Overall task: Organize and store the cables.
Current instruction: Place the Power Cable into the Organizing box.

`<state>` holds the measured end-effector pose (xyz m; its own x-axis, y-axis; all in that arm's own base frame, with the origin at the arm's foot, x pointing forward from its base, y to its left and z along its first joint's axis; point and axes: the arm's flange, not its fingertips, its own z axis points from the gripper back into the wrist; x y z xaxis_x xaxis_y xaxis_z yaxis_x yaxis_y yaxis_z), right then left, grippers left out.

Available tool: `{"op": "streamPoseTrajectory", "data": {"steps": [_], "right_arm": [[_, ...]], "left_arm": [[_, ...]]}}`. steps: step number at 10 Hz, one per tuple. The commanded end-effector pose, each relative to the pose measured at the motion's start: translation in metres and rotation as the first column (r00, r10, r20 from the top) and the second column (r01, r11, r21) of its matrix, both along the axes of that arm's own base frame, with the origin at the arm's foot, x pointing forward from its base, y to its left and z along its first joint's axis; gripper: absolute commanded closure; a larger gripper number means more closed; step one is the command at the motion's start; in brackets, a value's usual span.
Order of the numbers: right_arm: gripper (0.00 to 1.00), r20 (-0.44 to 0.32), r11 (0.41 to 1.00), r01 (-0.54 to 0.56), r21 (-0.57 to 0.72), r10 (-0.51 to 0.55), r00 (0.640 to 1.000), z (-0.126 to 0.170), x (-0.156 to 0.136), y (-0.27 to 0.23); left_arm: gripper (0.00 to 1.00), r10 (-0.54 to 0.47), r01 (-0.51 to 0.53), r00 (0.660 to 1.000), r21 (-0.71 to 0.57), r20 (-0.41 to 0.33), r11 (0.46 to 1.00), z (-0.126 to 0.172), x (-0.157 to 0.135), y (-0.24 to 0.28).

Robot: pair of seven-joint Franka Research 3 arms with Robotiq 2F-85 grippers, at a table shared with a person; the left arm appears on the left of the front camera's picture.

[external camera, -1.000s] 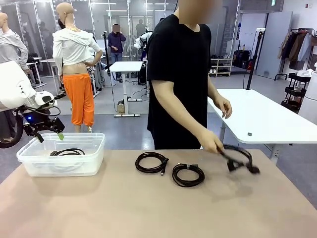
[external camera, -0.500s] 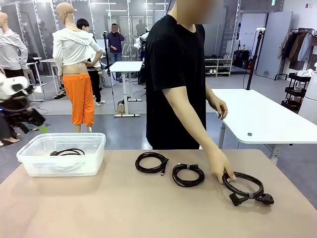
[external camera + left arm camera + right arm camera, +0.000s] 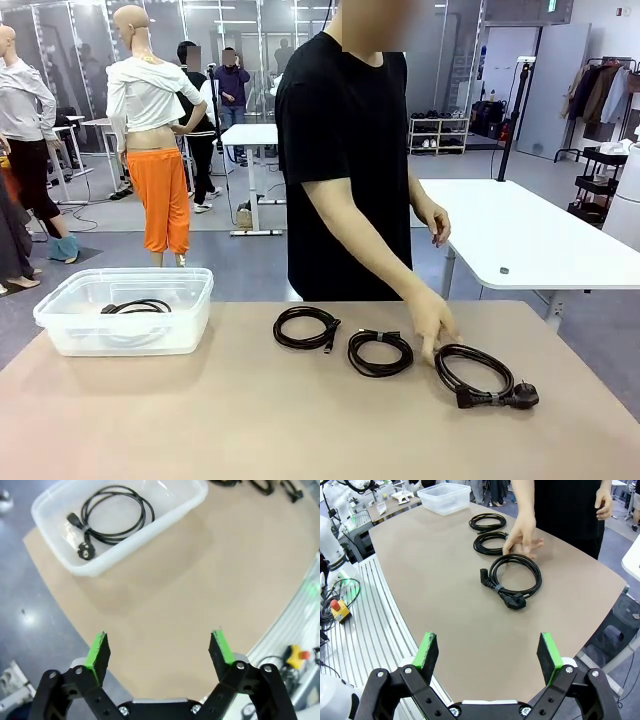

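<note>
Little writing can be read here: a green sign (image 3: 548,5) high on the far wall is too small to make out, and the cords' bands carry no legible print. The left claw (image 3: 159,646) stands wide open and holds nothing, hanging above the bench's (image 3: 250,420) left edge, well apart from the clear plastic bin (image 3: 125,338). The right claw (image 3: 487,649) is just as wide and just as empty, above the bench's near right edge. The bin sits at the far left corner of the bench with one coiled cable (image 3: 140,306) lying flat inside it, plug end showing. Three more coils lie in a row near the far edge. The left cable (image 3: 278,328) and the middle cable (image 3: 380,336) sit just beside each other around the centre, and the right cable (image 3: 497,397) lies toward the far right corner, banded, its plug ends lying along its near side. A person in a black shirt stands at the far side. The person's hand (image 3: 432,325) is lowered to the right cable's rim between it and the middle cable; whether the fingertips touch the cord cannot be told.
</note>
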<state>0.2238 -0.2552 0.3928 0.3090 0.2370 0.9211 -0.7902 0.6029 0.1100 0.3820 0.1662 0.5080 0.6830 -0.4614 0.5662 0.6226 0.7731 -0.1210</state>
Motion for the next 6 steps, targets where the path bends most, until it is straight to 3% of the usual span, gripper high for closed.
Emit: {"op": "streamPoseTrajectory", "data": {"steps": [1, 3, 6], "right_arm": [[0.00, 0.025, 1.000, -0.004, 0.000, 0.004, 1.000, 0.001, 0.000, -0.002], [0.00, 0.025, 1.000, -0.004, 0.000, 0.004, 1.000, 0.001, 0.000, -0.002], [0.00, 0.025, 1.000, -0.004, 0.000, 0.004, 1.000, 0.001, 0.000, -0.002]], "left_arm": [[0.00, -0.123, 0.130, 0.980, -0.033, 0.157, 0.991, -0.009, -0.022, 0.017], [0.00, -0.196, 0.220, 0.947, -0.069, 0.255, 0.973, -0.016, -0.051, 0.038], [0.00, -0.290, 0.338, 0.890, -0.082, 0.352, 0.938, -0.034, -0.057, 0.059]]}}
